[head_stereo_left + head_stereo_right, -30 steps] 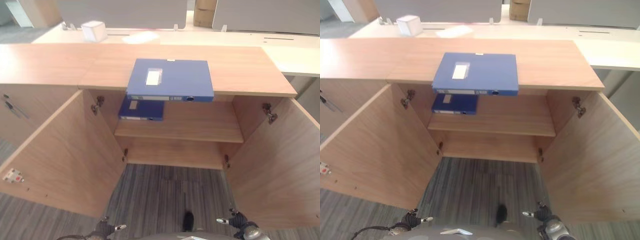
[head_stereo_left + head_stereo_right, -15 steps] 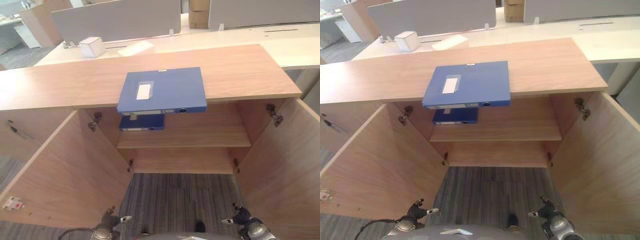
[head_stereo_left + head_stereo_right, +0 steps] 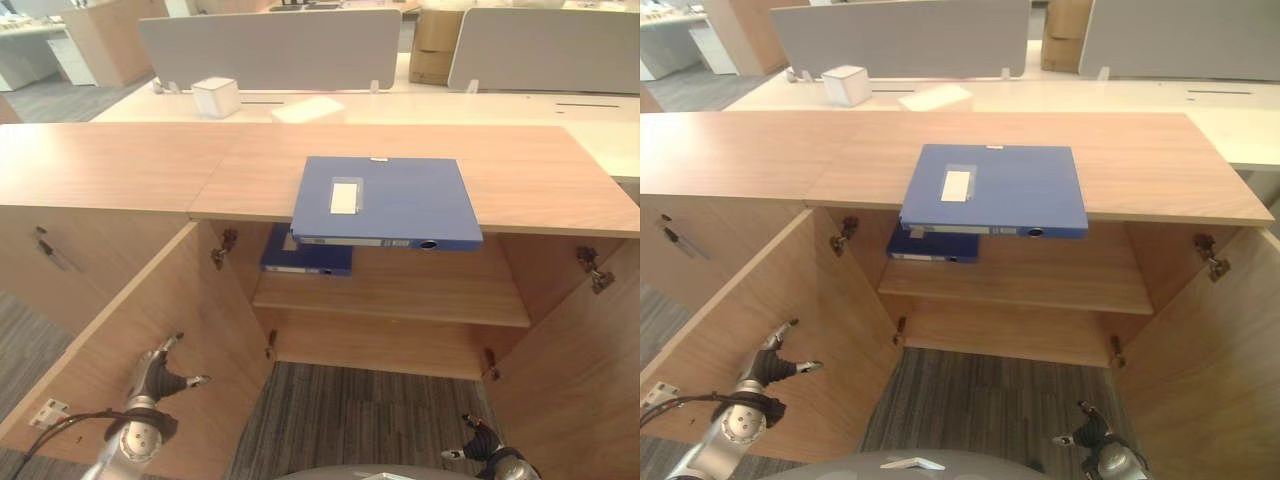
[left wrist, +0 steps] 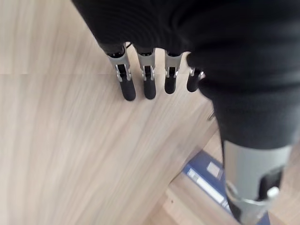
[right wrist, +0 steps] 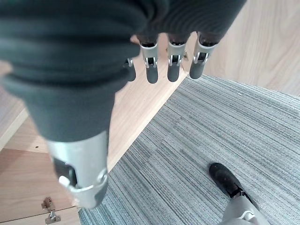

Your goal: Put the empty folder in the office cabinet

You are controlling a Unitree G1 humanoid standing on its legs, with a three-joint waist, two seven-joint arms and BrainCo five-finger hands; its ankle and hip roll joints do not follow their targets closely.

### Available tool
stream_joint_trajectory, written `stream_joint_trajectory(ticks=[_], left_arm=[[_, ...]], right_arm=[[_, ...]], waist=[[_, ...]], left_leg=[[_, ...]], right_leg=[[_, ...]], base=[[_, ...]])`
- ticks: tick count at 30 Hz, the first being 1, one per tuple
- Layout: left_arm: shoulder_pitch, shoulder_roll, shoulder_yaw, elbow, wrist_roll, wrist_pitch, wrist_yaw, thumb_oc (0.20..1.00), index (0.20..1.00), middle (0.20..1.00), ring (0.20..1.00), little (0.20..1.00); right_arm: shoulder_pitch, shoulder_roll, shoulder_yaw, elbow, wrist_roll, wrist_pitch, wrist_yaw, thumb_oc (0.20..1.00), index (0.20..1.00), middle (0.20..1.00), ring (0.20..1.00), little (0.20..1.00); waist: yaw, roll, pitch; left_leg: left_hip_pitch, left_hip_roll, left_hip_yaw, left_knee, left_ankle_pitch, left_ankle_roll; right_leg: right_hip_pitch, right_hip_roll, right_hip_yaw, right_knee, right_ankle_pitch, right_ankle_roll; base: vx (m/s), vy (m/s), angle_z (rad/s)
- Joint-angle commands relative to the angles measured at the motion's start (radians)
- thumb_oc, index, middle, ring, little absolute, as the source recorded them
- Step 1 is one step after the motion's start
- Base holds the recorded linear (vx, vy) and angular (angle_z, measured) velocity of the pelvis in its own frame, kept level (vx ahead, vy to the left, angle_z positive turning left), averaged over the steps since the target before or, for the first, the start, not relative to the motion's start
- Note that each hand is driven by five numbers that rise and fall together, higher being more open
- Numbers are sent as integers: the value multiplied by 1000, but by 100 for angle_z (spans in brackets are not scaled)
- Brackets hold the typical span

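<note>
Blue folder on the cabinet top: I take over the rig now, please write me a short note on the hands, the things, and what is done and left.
Left robot hand: open, holding nothing, raised in front of the open left door.
Right robot hand: open, holding nothing, low over the carpet.
Blue folder: flat on the cabinet top, its front edge past the rim.
A second blue folder lies on the shelf inside.
Done: both doors open. Left: grasp the top folder and put it inside.

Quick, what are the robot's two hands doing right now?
Left hand: open, holding nothing, beside the cabinet door.
Right hand: open, holding nothing.
</note>
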Motion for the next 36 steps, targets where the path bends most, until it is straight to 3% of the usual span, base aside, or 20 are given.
stream_joint_trajectory(ticks=[1,6,15,21,36], left_arm=[[-38,49,42,-28,81,-42,58,1000,1000,1000,1000,1000],[-38,128,121,-138,183,-49,105,1000,1000,1000,1000,1000],[-183,235,61,-176,327,-45,203,1000,1000,1000,1000,1000],[-230,253,28,-178,363,-45,236,1000,1000,1000,1000,1000],[-434,216,-203,-143,463,-25,295,1000,1000,1000,1000,1000]], right_arm=[[-40,-11,0,8,-31,-26,1,1000,1000,1000,1000,1000],[-30,-10,7,-5,-44,-26,10,1000,1000,1000,1000,1000],[-27,-1,37,-22,-35,-37,3,1000,1000,1000,1000,1000],[-25,1,42,-22,-26,-39,-1,1000,1000,1000,1000,1000],[-22,11,68,-13,1,-53,-32,1000,1000,1000,1000,1000]], waist=[[-2,-13,-4],[-14,-18,-13],[-47,-15,-23],[-57,-13,-26],[-103,-8,-36]], left_leg=[[14,54,-23,-5,-52,-45],[22,59,-8,-5,-57,-50],[36,62,12,-5,-64,-57],[40,64,17,-5,-66,-58],[57,74,40,-5,-72,-63]], right_leg=[[-3,-57,22,11,-27,66],[-7,-56,35,6,-21,69],[-6,-51,51,6,-18,73],[-6,-50,58,6,-18,73],[-2,-31,90,3,-25,71]], base=[[-6,-1,-12],[-4,-11,-13],[8,-14,-8],[5,-6,-6],[16,-20,-5]])
